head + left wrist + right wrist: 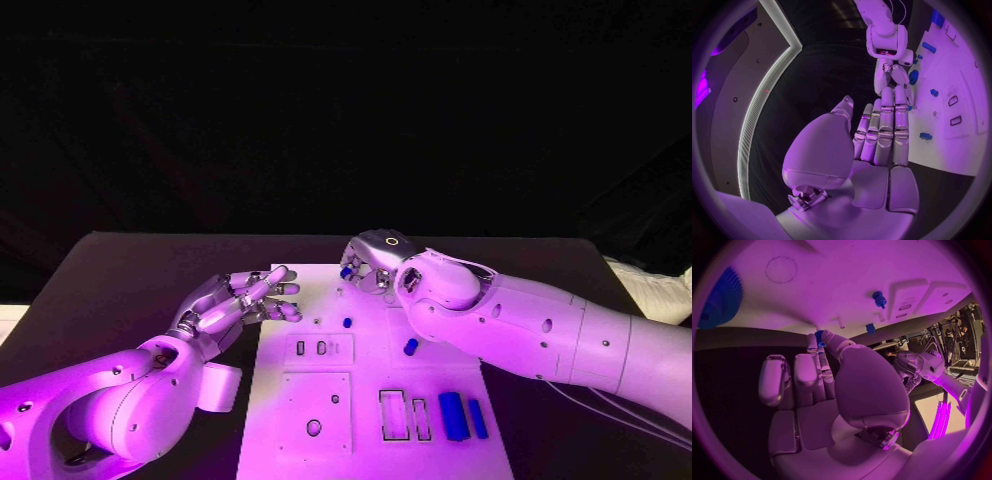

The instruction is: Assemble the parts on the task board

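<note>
Task board (368, 410) carries blue parts (451, 416); right hand (372, 262) pinches one.

White task board (289, 420) lies flat mid-table, small blue parts (453, 415) scattered on it.

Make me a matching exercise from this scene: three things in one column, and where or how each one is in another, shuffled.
Things:
1. left robot hand
2. right robot hand
3. two long blue bars

Place or state:
A. lying at the near right corner of the task board
B. fingers spread, holding nothing
C. pinching a small blue part over the board's far end

Pairs: 1-B, 2-C, 3-A
</note>
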You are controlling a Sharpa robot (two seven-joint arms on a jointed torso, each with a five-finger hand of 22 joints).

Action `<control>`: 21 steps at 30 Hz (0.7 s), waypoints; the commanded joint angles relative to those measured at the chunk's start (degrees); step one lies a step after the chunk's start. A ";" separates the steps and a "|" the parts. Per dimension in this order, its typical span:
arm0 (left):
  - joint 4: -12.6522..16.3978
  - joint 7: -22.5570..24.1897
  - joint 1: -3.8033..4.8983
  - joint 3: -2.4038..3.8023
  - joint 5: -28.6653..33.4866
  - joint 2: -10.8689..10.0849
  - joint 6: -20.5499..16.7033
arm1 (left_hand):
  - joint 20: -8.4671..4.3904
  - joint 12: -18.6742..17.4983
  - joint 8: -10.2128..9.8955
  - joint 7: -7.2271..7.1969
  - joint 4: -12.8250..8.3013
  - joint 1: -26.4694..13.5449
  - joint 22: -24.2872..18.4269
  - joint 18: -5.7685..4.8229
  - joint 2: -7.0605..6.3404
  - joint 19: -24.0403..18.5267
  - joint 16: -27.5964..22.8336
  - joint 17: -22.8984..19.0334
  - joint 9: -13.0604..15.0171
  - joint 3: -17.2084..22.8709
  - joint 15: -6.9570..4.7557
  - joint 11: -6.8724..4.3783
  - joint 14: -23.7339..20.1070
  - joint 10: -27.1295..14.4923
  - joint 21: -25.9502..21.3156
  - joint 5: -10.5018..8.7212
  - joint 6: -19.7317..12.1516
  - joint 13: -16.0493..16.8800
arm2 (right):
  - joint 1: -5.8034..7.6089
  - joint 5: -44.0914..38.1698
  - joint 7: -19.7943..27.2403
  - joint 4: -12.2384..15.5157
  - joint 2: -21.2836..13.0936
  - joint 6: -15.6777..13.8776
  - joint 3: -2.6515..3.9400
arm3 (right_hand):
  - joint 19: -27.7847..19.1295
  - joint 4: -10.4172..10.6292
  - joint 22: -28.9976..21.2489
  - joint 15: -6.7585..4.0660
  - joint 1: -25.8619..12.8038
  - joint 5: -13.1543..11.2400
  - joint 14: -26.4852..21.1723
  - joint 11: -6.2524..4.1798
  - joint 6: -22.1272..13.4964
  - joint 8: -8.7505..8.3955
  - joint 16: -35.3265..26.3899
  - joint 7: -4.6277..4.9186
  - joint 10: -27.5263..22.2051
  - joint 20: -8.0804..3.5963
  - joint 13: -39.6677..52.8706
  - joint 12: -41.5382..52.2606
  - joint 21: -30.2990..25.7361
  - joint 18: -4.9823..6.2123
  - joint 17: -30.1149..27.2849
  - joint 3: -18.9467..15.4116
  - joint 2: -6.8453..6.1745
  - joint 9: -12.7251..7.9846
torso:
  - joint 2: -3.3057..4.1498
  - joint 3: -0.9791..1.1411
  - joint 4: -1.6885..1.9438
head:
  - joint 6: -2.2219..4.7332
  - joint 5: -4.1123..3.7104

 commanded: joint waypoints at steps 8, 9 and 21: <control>0.23 0.04 0.08 0.04 0.20 0.08 1.37 | 0.15 -0.25 -0.37 0.40 -0.44 0.14 0.11 0.50 0.48 0.23 -0.02 0.14 -0.06 -0.05 0.05 0.23 0.28 0.00 0.28 -0.30 0.07 0.05 | -0.08 -1.49 -2.35 -1.47 1.20 1.30 -0.09 | 0.27 0.51 0.07 0.02 -0.40 0.50 2.07 0.01 -0.07 0.29 0.43 0.23 -0.48 0.32 -0.09 -0.12 0.21 -0.44 -0.05 -0.07 -0.20 0.52 | 0.08 -0.04 0.05 | -0.06 0.01; 0.23 0.04 0.08 0.04 0.20 0.08 1.37 | 0.15 -0.25 -0.37 0.40 -0.44 0.14 0.11 0.50 0.48 0.23 -0.02 0.14 -0.06 -0.05 0.05 0.23 0.28 0.00 0.28 -0.30 0.07 0.05 | -0.08 -1.51 -2.37 -1.52 1.27 1.29 -0.09 | 0.27 0.51 0.07 0.02 -0.40 0.50 2.07 0.01 -0.07 0.29 0.43 0.23 -0.48 0.32 -0.09 -0.12 0.21 -0.44 -0.05 -0.07 -0.20 0.52 | 0.10 -0.05 0.05 | -0.05 -0.01; 0.41 -0.05 0.08 0.04 0.20 0.02 1.39 | 0.15 -0.25 -0.37 0.40 -0.44 0.14 0.11 0.50 0.48 0.23 -0.02 0.14 -0.06 -0.05 0.05 0.23 0.28 0.00 0.28 -0.30 0.07 0.05 | 0.04 -1.25 -2.73 -1.98 1.80 1.61 -0.10 | -4.38 2.01 -5.67 1.91 -2.13 -1.18 -0.36 2.25 -7.70 -0.19 -4.13 2.62 -8.34 1.72 -0.39 -0.25 -2.70 0.70 -7.22 -1.87 -3.70 -1.21 | 0.15 -0.08 0.07 | -0.03 -0.03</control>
